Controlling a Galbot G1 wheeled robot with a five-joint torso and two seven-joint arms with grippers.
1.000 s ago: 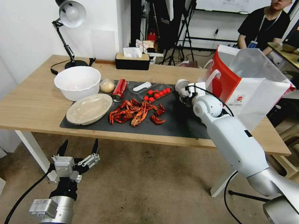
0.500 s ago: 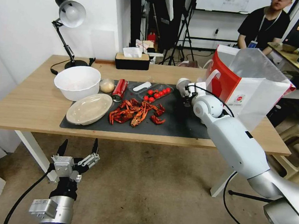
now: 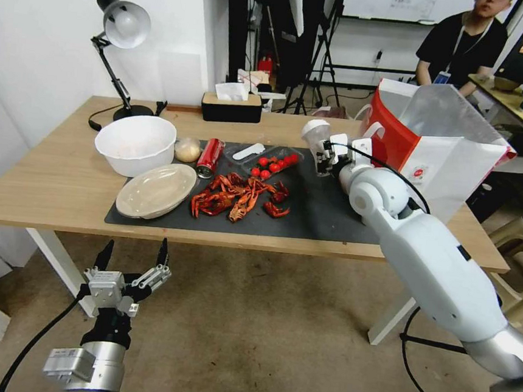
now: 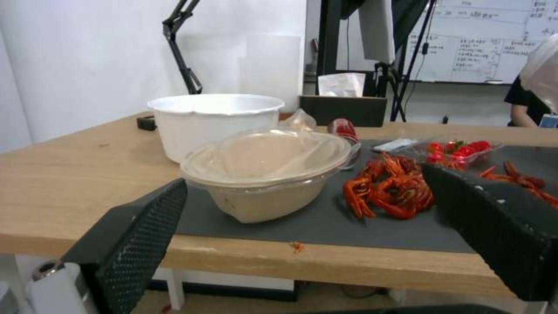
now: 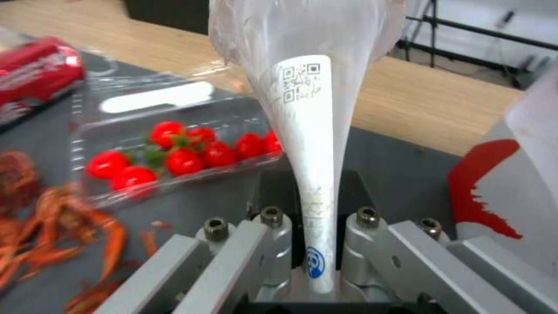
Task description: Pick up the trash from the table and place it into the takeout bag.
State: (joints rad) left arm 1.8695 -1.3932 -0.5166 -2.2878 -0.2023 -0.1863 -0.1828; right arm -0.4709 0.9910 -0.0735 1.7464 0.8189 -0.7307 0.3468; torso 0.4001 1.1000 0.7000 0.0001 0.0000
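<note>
Right gripper (image 3: 324, 159) pinched a clear plastic cup (image 3: 315, 137), squashed flat between the fingers, lifted above the dark grey mat (image 3: 327, 217) toward the right end of the long light-wood table (image 3: 55, 184), just beside the large white paper takeout bag with red printed side (image 3: 436, 147).

Left gripper (image 3: 133, 258) parked below the table's near edge, fingers spread, holding nothing.

Risk, as I judge it: the thin crushed wall could slip out of the pinch, since the grip sits low on the cup. The cup or wrist could also snag the bag's near rim or a white loop handle (image 3: 370, 135) and tip the bag.

Cup's long axis ran near upright, slightly tilted, mouth end up, base end in the jaws.
</note>
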